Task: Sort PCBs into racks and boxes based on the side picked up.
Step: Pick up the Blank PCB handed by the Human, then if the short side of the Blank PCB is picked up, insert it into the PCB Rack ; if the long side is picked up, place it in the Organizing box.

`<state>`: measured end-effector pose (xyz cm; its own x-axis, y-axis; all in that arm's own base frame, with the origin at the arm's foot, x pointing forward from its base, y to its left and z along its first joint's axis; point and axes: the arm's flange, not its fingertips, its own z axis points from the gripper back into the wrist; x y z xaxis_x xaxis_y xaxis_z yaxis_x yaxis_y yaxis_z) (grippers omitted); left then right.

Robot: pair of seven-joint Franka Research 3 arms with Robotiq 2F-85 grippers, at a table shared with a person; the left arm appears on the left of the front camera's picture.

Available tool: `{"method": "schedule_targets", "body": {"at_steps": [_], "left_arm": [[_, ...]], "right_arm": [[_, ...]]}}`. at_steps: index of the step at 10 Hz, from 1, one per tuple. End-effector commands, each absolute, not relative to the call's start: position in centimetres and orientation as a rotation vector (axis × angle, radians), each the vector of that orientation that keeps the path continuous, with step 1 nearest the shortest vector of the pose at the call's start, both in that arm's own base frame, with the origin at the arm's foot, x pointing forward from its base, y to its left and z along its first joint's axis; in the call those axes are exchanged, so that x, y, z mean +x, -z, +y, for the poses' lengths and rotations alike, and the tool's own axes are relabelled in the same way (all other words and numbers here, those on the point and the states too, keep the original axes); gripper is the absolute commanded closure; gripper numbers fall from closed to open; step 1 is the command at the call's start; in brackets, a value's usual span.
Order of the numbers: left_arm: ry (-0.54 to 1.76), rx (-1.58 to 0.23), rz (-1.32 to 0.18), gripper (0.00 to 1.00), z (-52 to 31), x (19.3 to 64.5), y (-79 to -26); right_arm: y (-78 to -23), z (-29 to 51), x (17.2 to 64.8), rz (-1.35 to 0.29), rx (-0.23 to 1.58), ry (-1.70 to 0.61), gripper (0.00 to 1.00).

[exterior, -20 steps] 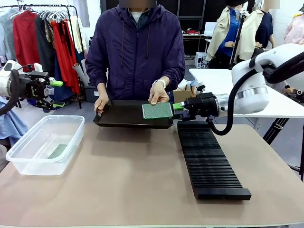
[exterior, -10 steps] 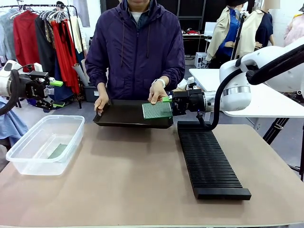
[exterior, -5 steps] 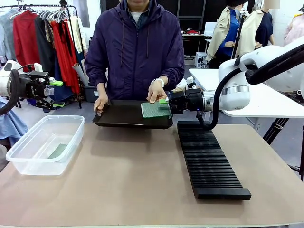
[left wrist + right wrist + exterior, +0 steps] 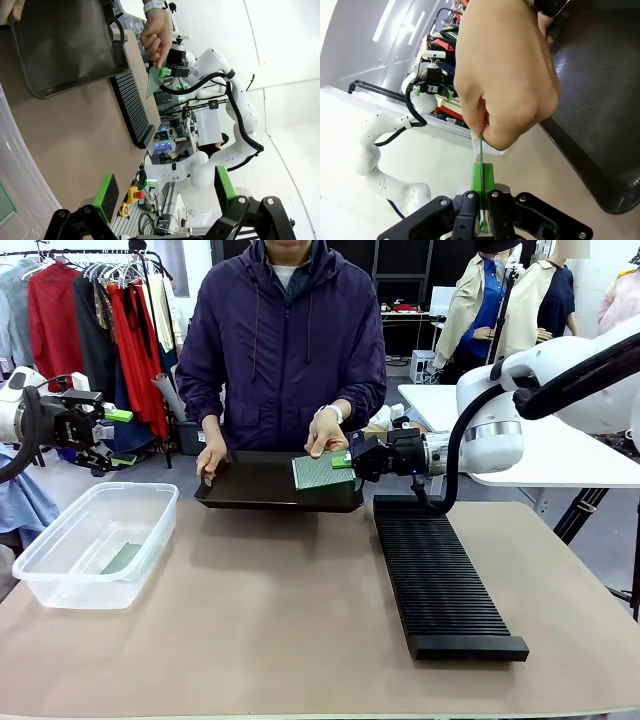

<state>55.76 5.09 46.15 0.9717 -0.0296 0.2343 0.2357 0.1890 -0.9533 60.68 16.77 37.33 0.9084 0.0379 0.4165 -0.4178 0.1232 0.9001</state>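
front view: a tan table (image 4: 300,640) stands in a room with a clothes rail (image 4: 90,290) at the back left and a white side table (image 4: 540,455) at the back right. a clear plastic tub (image 4: 60,570) sits at the table's left, with 1 flat pcb (image 4: 122,558) on its floor. a long black slotted rack (image 4: 440,580) lies at the right. a person at the far edge grips a black tray (image 4: 260,485) with a steadying hand (image 4: 211,457). the pinching hand (image 4: 326,435) holds the held pcb (image 4: 318,472) above the tray's right end. the right gripper (image 4: 345,460), its arm reaching in level from the right, is clamped on that board's right edge. the left gripper (image 4: 120,437) hangs beyond the table's left edge, jaws wide, nothing between them.

left wrist view (rolled sideways): the left gripper (image 4: 165,192) shows 2 green pads (image 4: 106,192) far apart. beyond lie the tray (image 4: 65,45) and the rack (image 4: 132,107). the held pcb (image 4: 151,85) sits between the pinching hand (image 4: 159,35) and the right gripper (image 4: 169,72).

right wrist view: the right gripper (image 4: 482,185) is pressed onto the held pcb (image 4: 481,147), seen edge-on. the pinching hand (image 4: 505,75) grips its far edge, and the tray (image 4: 600,100) lies to the right.
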Motion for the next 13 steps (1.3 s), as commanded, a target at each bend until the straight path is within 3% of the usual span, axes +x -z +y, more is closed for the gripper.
{"method": "schedule_targets", "body": {"at_steps": [1, 2, 3, 13], "left_arm": [[0.188, -1.371, -0.181, 0.00, 5.14, 55.54, -46.37], [0.188, -1.371, -0.181, 0.00, 5.14, 55.54, -46.37], [0.188, -1.371, -0.181, 0.00, 5.14, 55.54, -46.37], [0.188, -1.371, -0.181, 0.00, 5.14, 55.54, -46.37]], "right_arm": [[-37.67, 17.45, 61.53, -0.275, 1.394, -0.343, 1.00], [-37.62, 17.65, 61.30, -0.227, 1.395, -0.388, 1.00], [-37.30, 16.79, 60.66, -0.317, 1.411, -0.341, 1.00], [-37.30, 16.79, 60.66, -0.317, 1.411, -0.341, 1.00]]}}
